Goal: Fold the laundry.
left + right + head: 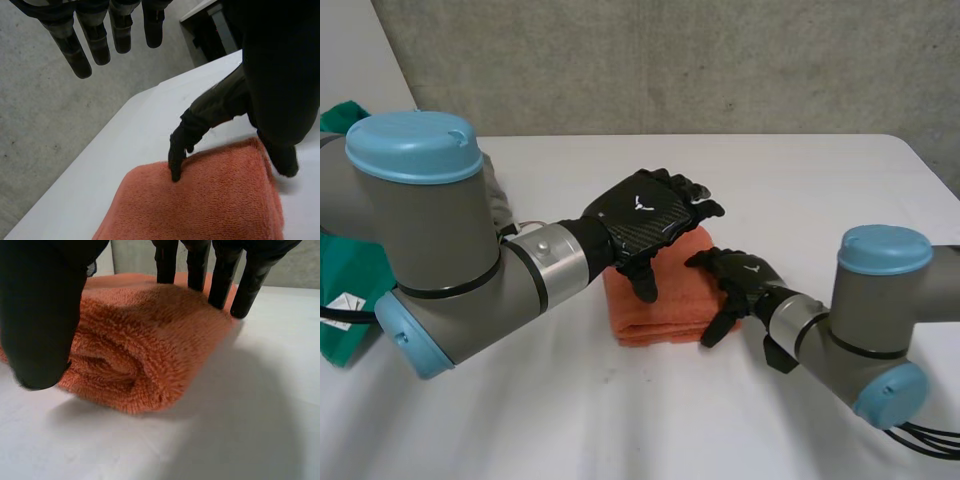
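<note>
Orange towel (670, 310) folded thick, mid-worktop (570, 420). Left hand (645, 215) hovering above it, fingers (75, 52) straight, holding nothing. Right hand (745, 280) at towel's right edge, fingers (220, 285) around it, close to the table. Probably turning the towel. Next: lift clear.
</note>
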Robot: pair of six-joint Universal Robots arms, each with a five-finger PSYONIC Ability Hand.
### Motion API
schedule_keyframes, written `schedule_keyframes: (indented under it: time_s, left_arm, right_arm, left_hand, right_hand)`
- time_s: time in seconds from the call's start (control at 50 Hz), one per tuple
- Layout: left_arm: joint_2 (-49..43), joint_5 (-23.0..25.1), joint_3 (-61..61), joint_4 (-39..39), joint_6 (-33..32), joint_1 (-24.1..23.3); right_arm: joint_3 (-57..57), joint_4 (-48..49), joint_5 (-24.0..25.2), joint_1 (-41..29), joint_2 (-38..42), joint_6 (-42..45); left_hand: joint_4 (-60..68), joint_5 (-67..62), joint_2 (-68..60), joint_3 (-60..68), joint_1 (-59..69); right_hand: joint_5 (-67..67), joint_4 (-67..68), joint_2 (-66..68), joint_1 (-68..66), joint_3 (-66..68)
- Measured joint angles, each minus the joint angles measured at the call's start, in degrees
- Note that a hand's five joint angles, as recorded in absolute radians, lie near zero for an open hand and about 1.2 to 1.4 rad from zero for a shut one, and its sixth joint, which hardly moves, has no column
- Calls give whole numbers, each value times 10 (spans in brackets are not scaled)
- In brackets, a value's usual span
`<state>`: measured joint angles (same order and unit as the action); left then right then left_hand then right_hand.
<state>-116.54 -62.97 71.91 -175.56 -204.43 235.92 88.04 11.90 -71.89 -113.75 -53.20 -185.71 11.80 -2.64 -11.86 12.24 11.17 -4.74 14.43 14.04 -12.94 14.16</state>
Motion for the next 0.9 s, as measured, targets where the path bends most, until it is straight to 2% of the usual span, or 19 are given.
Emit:
schedule_keyframes:
  time_s: [0.06, 0.1, 0.18, 0.2, 0.26, 0.34, 0.5, 0.58, 0.62, 0.66, 0.68, 0.7, 0.74, 0.8, 0.9]
  left_arm:
    - [0, -3, 1, 0, 0, 0]
    - [0, -5, 1, -1, 0, 0]
    - [0, -7, 1, -1, 0, -1]
    - [0, -7, 2, -1, 0, -1]
    - [0, -7, 2, -1, 0, -1]
    - [1, -7, 1, -2, 1, 0]
    - [7, -7, -2, -4, 1, 1]
    - [9, -7, -5, -5, 2, 2]
    - [9, -7, -6, -5, 2, 2]
    - [9, -7, -5, -5, 1, 2]
    - [9, -7, -5, -5, 1, 2]
    - [9, -7, -4, -5, 1, 2]
    - [8, -7, -2, -5, 1, 3]
    - [8, -7, 0, -5, 1, 3]
    - [7, -7, 3, -5, 1, 2]
  right_arm:
    - [-31, 2, -2, -10, 28, -3]
    - [-49, 1, -4, -12, 44, -2]
    - [-77, 0, -9, -14, 66, 1]
    - [-84, -1, -11, -14, 71, 2]
    - [-92, -1, -17, -13, 73, 3]
    - [-101, 3, -34, -11, 67, 5]
    - [-152, 19, -75, 21, 74, 12]
    - [-172, 17, -77, 42, 87, 25]
    - [-172, 14, -73, 46, 88, 31]
    - [-164, 10, -66, 49, 83, 41]
    - [-162, 9, -64, 49, 82, 43]
    - [-157, 7, -61, 49, 78, 46]
    - [-146, 3, -56, 50, 68, 51]
    - [-136, -8, -49, 59, 53, 57]
    - [-137, -27, -38, 82, 49, 64]
  left_hand:
    - [0, 0, 0, 0, 0]
    - [0, 0, 0, 0, 0]
    - [0, 0, 0, 0, 0]
    - [0, 0, 0, 0, 0]
    - [0, 0, 0, 0, 0]
    - [0, 0, 0, 0, 1]
    - [0, 0, 0, 0, 1]
    - [0, 0, 0, 0, 1]
    - [0, 0, 0, 0, 1]
    - [0, 0, 0, 0, 1]
    - [0, 0, 0, 0, 1]
    - [0, 0, 0, 0, 1]
    - [0, 0, 0, 0, 2]
    - [0, 0, 0, 0, 2]
    - [0, 0, 0, 0, 2]
  right_hand:
    - [-72, 80, 92, -87, 87]
    - [-184, 200, 206, -176, 203]
    - [-184, 200, 206, -176, 203]
    - [-402, 421, 387, -292, 366]
    - [-474, 491, 414, -291, 393]
    - [-480, 535, 414, -291, 393]
    - [-509, 537, 414, -291, 393]
    - [-516, 537, 414, -291, 393]
    - [-498, 512, 428, -335, 413]
    - [-308, 311, 264, -223, 259]
    - [-308, 311, 264, -223, 259]
    - [-221, 222, 195, -177, 198]
    - [-139, 140, 136, -131, 135]
    - [-76, 75, 87, -81, 80]
    - [-71, 72, 87, -80, 78]
